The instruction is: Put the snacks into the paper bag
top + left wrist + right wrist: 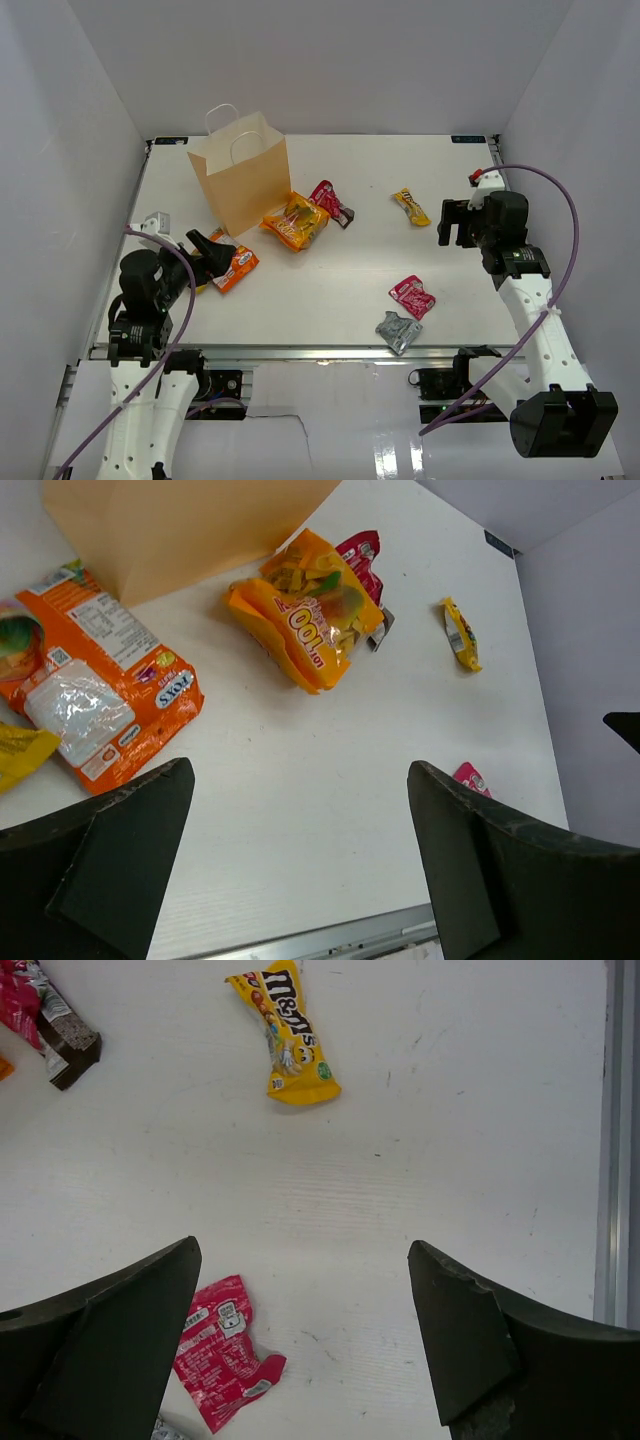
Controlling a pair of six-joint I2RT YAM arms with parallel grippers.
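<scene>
**Both grippers open and empty, snacks loose on the table**

Left gripper (207, 258) hangs with its jaws wide apart, holding nothing, by the left edge of the table (330, 290). It sits partly over a flat orange packet (235, 268) that lies slantwise. Right gripper (455, 228) is spread just as wide and is also empty, close to the right edge. The yellow packet (411, 207) is near it, long axis slanting from far-left to near-right.

Bare tabletop lies between the arms.

The paper bag (240, 180) stands upright at the far left with its handles up, and its inside cannot be seen. Just beside its base lies a crumpled orange packet (296, 222), touching a red packet (330, 202). A pink packet (412, 296) and a silver packet (398, 331) lie close together near the front rail (300, 350).

In the left wrist view, a yellow scrap (20, 755) is cut off at the edge and cannot be identified.
</scene>
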